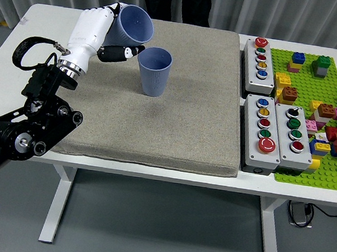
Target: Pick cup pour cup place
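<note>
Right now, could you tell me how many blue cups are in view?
2. One blue cup is tilted in the left hand; the other cup stands upright on the grey mat.

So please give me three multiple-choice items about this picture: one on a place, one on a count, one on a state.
1. Where does the standing cup rest?
A. on the grey mat
B. on the green brick plate
C. on the bare white table

2. How many blue cups are in view?
A. one
B. two
C. three

3. How is the held cup in the left hand?
A. upright on the mat
B. lying on its side on the mat
C. lifted and tilted toward the standing cup

Answers: 1 A, its base sits on the mat. 2 B, one is held and one stands. 3 C, it is clear of the mat, mouth leaning toward the other cup.
</note>
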Motion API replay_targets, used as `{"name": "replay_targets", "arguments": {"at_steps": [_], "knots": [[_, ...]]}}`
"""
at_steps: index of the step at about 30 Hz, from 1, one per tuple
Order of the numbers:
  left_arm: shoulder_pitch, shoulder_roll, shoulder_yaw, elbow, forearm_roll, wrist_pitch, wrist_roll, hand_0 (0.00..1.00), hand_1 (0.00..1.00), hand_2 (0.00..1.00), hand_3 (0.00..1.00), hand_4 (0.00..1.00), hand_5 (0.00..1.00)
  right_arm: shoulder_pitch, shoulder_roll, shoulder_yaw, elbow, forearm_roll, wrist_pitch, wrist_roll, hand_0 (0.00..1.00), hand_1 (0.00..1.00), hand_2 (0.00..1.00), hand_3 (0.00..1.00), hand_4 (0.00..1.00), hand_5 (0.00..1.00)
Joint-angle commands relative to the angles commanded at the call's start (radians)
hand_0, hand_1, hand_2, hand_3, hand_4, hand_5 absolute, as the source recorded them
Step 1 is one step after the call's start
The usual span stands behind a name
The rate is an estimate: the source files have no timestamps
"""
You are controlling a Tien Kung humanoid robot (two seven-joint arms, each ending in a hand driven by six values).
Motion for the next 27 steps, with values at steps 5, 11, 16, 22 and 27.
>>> {"name": "replay_targets", "arguments": {"at_steps": [5, 11, 16, 22, 27], "knots": [[-0.029, 0.016, 0.040, 0.022, 0.060, -0.014, 0.024, 0.473, 0.471, 0.521, 0.519, 0.763, 0.232, 0.001, -0.001, 0.000, 0.000, 0.000, 0.000, 0.000, 0.670, 0.611, 0.558, 0.557, 0.002, 0.192], [-0.056, 0.032, 0.061, 0.037, 0.105, -0.026, 0.050, 0.472, 0.466, 0.516, 0.510, 0.761, 0.231, 0.001, -0.001, 0.001, 0.000, 0.000, 0.000, 0.000, 0.670, 0.611, 0.558, 0.558, 0.002, 0.190], [-0.087, 0.050, 0.111, 0.038, 0.130, -0.037, 0.066, 0.470, 0.464, 0.515, 0.509, 0.750, 0.217, 0.000, -0.001, 0.000, 0.000, 0.000, 0.000, -0.001, 0.670, 0.611, 0.558, 0.557, 0.002, 0.191], [-0.100, 0.061, 0.142, 0.035, 0.167, -0.042, 0.081, 0.469, 0.461, 0.515, 0.508, 0.748, 0.217, -0.006, -0.001, 0.000, 0.001, -0.002, 0.000, -0.002, 0.670, 0.611, 0.557, 0.558, 0.002, 0.190], [-0.110, 0.068, 0.170, 0.036, 0.181, -0.045, 0.085, 0.469, 0.461, 0.515, 0.508, 0.748, 0.217, -0.010, 0.000, 0.001, 0.001, -0.006, 0.001, -0.004, 0.670, 0.611, 0.557, 0.558, 0.002, 0.190]]}}
